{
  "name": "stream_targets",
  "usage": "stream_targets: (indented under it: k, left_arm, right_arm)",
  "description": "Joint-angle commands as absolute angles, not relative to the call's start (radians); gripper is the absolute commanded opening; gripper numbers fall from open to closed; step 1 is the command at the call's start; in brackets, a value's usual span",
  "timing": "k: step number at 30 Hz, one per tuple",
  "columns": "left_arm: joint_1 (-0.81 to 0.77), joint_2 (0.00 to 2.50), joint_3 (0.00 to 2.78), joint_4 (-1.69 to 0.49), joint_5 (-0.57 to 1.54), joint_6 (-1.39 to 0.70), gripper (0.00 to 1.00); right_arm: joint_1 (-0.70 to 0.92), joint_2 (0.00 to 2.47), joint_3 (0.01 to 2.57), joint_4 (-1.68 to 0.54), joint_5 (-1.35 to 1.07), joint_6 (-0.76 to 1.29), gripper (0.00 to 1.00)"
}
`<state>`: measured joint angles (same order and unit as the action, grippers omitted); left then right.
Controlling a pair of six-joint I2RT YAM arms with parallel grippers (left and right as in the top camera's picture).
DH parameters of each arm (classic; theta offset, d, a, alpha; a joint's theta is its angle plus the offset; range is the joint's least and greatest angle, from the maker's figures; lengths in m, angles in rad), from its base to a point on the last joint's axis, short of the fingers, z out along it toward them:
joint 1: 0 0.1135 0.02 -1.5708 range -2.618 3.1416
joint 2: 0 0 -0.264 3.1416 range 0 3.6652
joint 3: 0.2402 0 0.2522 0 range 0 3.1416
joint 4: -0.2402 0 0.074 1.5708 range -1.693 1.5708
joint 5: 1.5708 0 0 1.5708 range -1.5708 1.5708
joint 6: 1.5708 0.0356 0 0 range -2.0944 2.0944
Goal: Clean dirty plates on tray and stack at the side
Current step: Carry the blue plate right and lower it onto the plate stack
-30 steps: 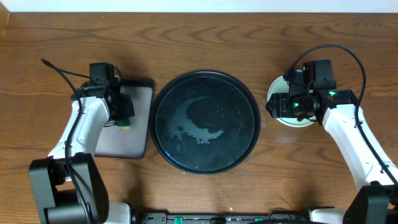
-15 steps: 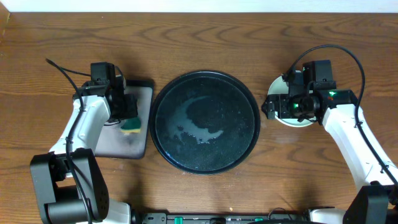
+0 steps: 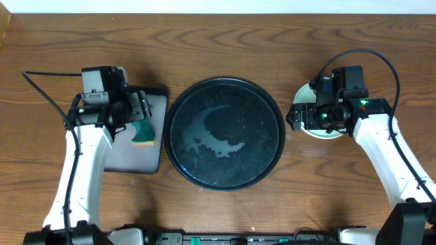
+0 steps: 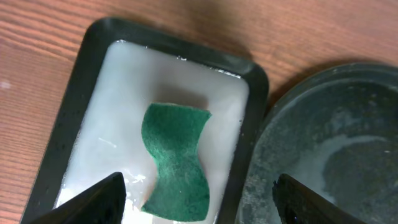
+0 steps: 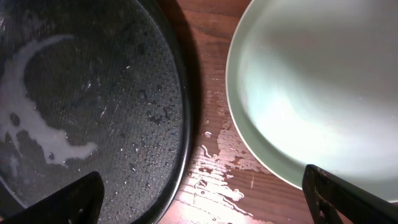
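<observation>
1. The plates (image 5: 323, 93) sit near the right edge of the bench (image 3: 218, 41); the tray (image 3: 259, 109), mid-bench, holds only soapy water (image 3: 218, 146).
2. The right claw (image 5: 202, 199) hangs open over them. Rising, it would clear the wet rim and the plates.
3. The left claw (image 4: 196, 202), shut on the sponge (image 4: 176, 162) a second ago, is open. The sponge now lies in the small tray (image 4: 81, 106).

Brown wood-grain table (image 3: 225, 41), white strip (image 3: 204, 5) behind

Wet black tray (image 3: 225, 133), mint plate (image 5: 311, 93) just beside
</observation>
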<state>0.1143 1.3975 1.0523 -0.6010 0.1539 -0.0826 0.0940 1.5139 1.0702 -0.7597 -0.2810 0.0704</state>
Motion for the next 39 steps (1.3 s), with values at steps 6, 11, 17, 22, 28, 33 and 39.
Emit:
stream_targets:
  k: [6, 11, 17, 22, 28, 33, 39]
  left_arm:
    - [0.113, 1.388, 1.058, -0.604, 0.165, -0.091, 0.78]
    - [0.113, 1.388, 1.058, -0.604, 0.165, -0.091, 0.78]
    - [0.113, 1.388, 1.058, -0.604, 0.165, -0.090, 0.79]
    - [0.113, 1.388, 1.058, -0.604, 0.165, -0.091, 0.79]
    - [0.113, 1.388, 1.058, -0.604, 0.165, -0.091, 0.79]
    - [0.113, 1.388, 1.058, -0.604, 0.165, -0.091, 0.79]
    - [0.113, 1.388, 1.058, -0.604, 0.165, -0.091, 0.79]
  right_arm:
    - [0.101, 1.518, 1.066, -0.759, -0.289, 0.070, 0.99]
    - [0.101, 1.518, 1.066, -0.759, -0.289, 0.070, 0.99]
    - [0.101, 1.518, 1.066, -0.759, -0.289, 0.070, 0.99]
    - [0.101, 1.518, 1.066, -0.759, -0.289, 0.070, 0.99]
    - [0.100, 1.518, 1.064, -0.759, -0.289, 0.070, 0.99]
    - [0.097, 1.439, 1.056, -0.738, -0.261, 0.062, 0.99]
    - [0.097, 1.197, 0.968, -0.586, -0.251, 0.062, 0.99]
